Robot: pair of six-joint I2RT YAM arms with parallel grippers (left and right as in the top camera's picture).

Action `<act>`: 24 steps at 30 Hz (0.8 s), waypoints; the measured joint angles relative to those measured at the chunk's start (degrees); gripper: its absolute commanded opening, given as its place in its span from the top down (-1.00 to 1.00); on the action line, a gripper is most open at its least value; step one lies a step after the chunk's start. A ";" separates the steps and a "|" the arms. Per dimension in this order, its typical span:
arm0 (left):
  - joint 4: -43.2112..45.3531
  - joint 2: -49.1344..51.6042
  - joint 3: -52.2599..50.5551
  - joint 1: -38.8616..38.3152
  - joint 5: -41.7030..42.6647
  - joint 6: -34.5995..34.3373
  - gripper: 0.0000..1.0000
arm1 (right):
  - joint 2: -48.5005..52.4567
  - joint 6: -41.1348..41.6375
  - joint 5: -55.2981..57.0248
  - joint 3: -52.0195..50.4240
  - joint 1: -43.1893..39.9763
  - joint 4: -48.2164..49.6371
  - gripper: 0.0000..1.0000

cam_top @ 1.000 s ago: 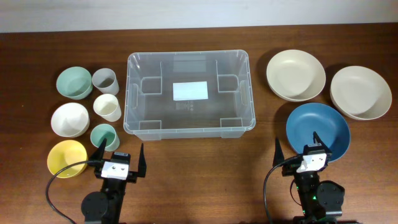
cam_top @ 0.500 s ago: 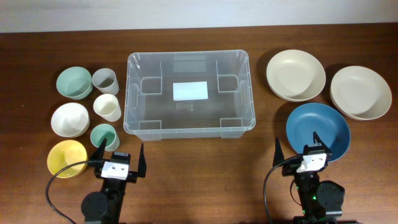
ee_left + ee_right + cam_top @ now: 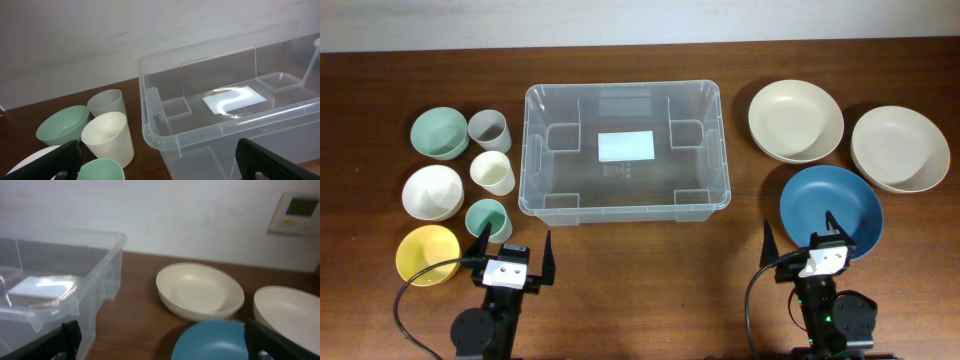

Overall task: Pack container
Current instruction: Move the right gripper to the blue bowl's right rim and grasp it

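both the left gripper (image 3: 515,250) and the right gripper (image 3: 798,234) stand spread wide, grasping nothing. the container (image 3: 625,150) sits ahead of the fingers, to the right of the left pair and to the left of the right pair. only the right wrist view shows a wall panel (image 3: 299,212). only the overhead view shows the yellow bowl (image 3: 426,252) just left of the left fingers.

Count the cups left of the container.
3, in a column: grey cup farthest back, cream cup in the middle, teal cup nearest the left gripper. None seems hidden.

light: bright, even | glare: inside container (image 3: 200,145) | right wrist view: soft blur
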 measured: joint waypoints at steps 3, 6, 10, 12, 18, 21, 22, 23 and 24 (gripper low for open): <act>-0.02 0.00 0.02 0.00 0.00 0.00 -0.99 | 1.70 -0.02 2.56 5.14 0.00 -4.79 -0.98; -0.02 0.00 0.00 0.00 0.00 0.00 -0.99 | 4.92 -0.02 4.57 10.78 0.00 -7.91 -0.98; -0.02 0.00 0.00 0.00 0.00 0.00 -0.99 | 12.07 -0.04 5.75 20.35 0.00 -10.75 -0.98; 0.00 0.00 0.02 -0.02 0.00 0.00 -0.99 | 16.35 -0.07 5.95 25.77 0.00 -12.94 -0.98; -0.02 0.00 0.00 0.00 0.00 0.00 -0.99 | 31.39 -0.04 -0.24 42.25 0.02 -19.96 -0.97; -0.02 0.00 0.02 0.00 0.00 0.00 -1.00 | 37.24 -0.04 -6.86 45.62 0.07 -20.72 -0.98; 0.00 0.00 0.00 0.00 0.00 0.00 -0.99 | 39.60 0.00 -8.98 45.83 0.07 -20.09 -0.97; -0.02 0.00 0.02 0.00 0.00 0.00 -0.99 | 40.83 0.28 -9.70 45.83 0.07 -19.69 -0.97; -0.02 0.00 0.02 0.00 0.00 0.00 -1.00 | 42.66 1.11 -10.03 45.81 0.07 -18.99 -0.98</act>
